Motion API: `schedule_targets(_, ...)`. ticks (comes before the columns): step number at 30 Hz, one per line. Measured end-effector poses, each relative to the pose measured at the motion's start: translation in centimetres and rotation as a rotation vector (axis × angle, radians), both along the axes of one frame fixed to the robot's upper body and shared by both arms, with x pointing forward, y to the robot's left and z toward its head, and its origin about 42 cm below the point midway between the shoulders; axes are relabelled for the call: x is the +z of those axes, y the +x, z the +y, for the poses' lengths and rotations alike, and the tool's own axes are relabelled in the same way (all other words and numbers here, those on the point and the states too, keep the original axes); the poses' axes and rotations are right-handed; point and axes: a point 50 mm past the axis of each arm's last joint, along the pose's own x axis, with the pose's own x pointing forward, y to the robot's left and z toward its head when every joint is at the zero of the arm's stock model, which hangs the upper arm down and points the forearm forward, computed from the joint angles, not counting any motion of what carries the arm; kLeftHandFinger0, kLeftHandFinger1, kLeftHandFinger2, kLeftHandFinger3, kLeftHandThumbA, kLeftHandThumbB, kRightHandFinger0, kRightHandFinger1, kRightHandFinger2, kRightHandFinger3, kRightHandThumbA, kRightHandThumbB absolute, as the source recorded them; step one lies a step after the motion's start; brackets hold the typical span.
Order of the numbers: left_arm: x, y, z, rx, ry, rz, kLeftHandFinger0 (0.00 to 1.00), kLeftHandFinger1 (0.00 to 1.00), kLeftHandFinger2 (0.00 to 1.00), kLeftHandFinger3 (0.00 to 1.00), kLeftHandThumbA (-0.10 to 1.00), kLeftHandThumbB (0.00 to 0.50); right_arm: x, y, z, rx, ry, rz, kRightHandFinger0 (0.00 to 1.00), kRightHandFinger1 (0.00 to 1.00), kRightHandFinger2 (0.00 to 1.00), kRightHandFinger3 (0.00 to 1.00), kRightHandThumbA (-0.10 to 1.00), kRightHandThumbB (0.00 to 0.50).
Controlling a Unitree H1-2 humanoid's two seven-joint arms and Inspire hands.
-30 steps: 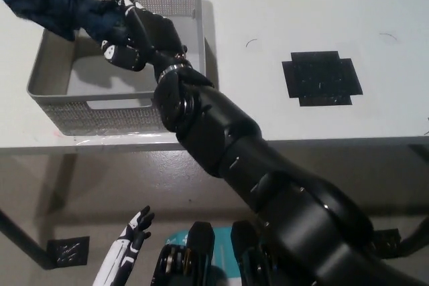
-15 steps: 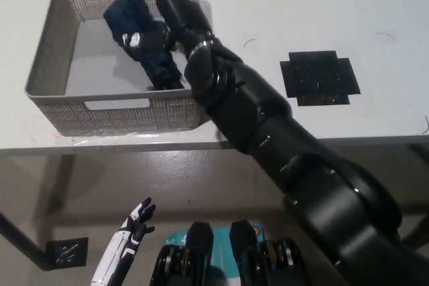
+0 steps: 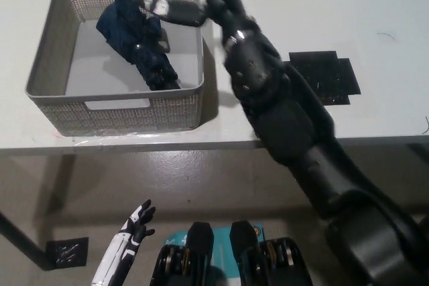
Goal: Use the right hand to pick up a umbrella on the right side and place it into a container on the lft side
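Observation:
The dark blue folded umbrella (image 3: 137, 48) lies slanted inside the grey mesh basket (image 3: 47, 51) at the table's left, toward the basket's right half. My black right hand (image 3: 194, 5) hovers over the basket's far right corner, open, its thumb reaching left near the umbrella's top end and its fingers pointing out of the picture's top, without gripping it. The black arm runs down from there to the bottom right. My white left hand (image 3: 134, 229) rests low at the lower left, below the table edge, fingers spread and holding nothing.
A black cross-shaped tape mark (image 3: 325, 75) sits on the white table (image 3: 301, 5) right of the arm. The table's front edge runs across the middle of the picture. Another black mark (image 3: 67, 251) lies on the floor at lower left.
The right hand has let go of the umbrella, which now lies in the basket. The hand has opened and drawn back up and to the right, toward the basket's far corner.

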Motion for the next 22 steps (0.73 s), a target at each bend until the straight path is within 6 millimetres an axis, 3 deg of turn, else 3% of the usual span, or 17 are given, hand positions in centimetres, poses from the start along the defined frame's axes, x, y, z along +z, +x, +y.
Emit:
schedule_targets(1,-0.1,0.0,0.0,0.000,0.000,0.002,1.00,1.00,1.00,1.00,1.00,0.244,-1.1,-0.4,-1.2,-0.015,0.015,0.015,1.00,1.00,1.00,1.00,0.95,0.338)
schedule_targets(3,-0.1,0.0,0.0,0.001,0.000,0.004,1.00,1.00,1.00,1.00,1.00,0.256,-2.7,-1.1,-3.0,-0.036,0.042,0.036,1.00,1.00,1.00,1.00,0.99,0.345)
schedule_targets(4,-0.1,0.0,0.0,0.001,0.000,0.005,1.00,1.00,1.00,1.00,1.00,0.264,-3.3,-1.3,-3.7,-0.044,0.051,0.045,1.00,1.00,1.00,1.00,1.00,0.416)
schedule_targets(5,-0.2,-0.1,0.0,0.001,0.001,0.008,1.00,1.00,1.00,1.00,1.00,0.273,-4.6,-2.1,-5.2,-0.063,0.074,0.061,1.00,1.00,1.00,1.00,1.00,0.371)
schedule_targets(8,-0.3,-0.1,0.1,0.002,0.001,0.012,1.00,1.00,1.00,1.00,1.00,0.274,-7.5,-3.8,-8.1,-0.103,0.103,0.098,1.00,1.00,1.00,1.00,1.00,0.343)
schedule_targets(13,-0.5,-0.1,0.1,0.003,0.002,0.018,1.00,1.00,1.00,1.00,1.00,0.288,-12.2,-8.2,-12.2,-0.154,0.143,0.149,1.00,1.00,1.00,1.00,1.00,0.335)
schedule_targets(17,-0.6,-0.2,0.1,0.003,0.002,0.022,1.00,1.00,1.00,1.00,1.00,0.279,-16.5,-14.0,-14.6,-0.186,0.184,0.218,1.00,1.00,1.00,1.00,1.00,0.318)
schedule_targets(22,-0.6,-0.1,0.2,0.004,0.005,0.021,1.00,1.00,1.00,1.00,1.00,0.304,-19.7,-21.5,-16.4,-0.199,0.255,0.264,1.00,1.00,1.00,1.00,1.00,0.322)
